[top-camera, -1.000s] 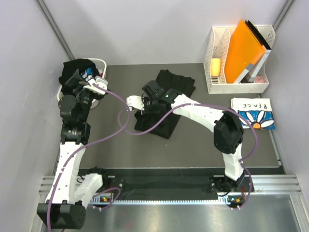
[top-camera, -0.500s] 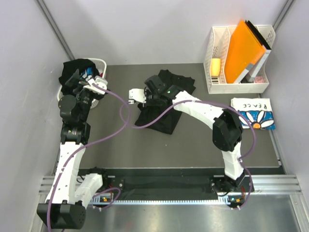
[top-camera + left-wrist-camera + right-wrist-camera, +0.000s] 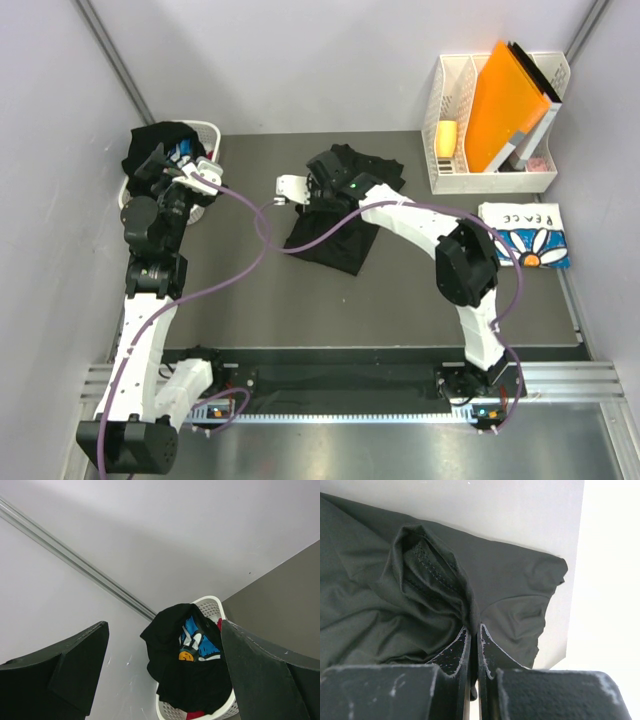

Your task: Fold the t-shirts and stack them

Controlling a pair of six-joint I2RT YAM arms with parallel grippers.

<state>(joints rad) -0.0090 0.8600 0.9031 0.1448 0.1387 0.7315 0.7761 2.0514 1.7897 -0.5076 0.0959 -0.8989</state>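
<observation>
The crumpled black cotton t-shirt (image 3: 335, 225) lay bunched near the middle of the dark grey table (image 3: 420, 290). The right gripper (image 3: 472, 635) had its fingers closed tight on a raised ridge of that cloth. The step looked like the spreading-out that precedes the first fold. The next move probably called for drawing the pinched fabric outward until the shirt lay flat, without dragging the whole garment along. The left gripper (image 3: 162, 627) hung with its fingers spread wide and empty, facing the white plastic laundry basket (image 3: 212, 607). A second black tee with a blue and white print (image 3: 170, 655) was heaped there, its print showing no legible words. At the table's right edge sat the folded white tee with white daisies (image 3: 524, 233) on blue, lettered "PEACE". The orange folder (image 3: 505, 95) showed no readable writing.
</observation>
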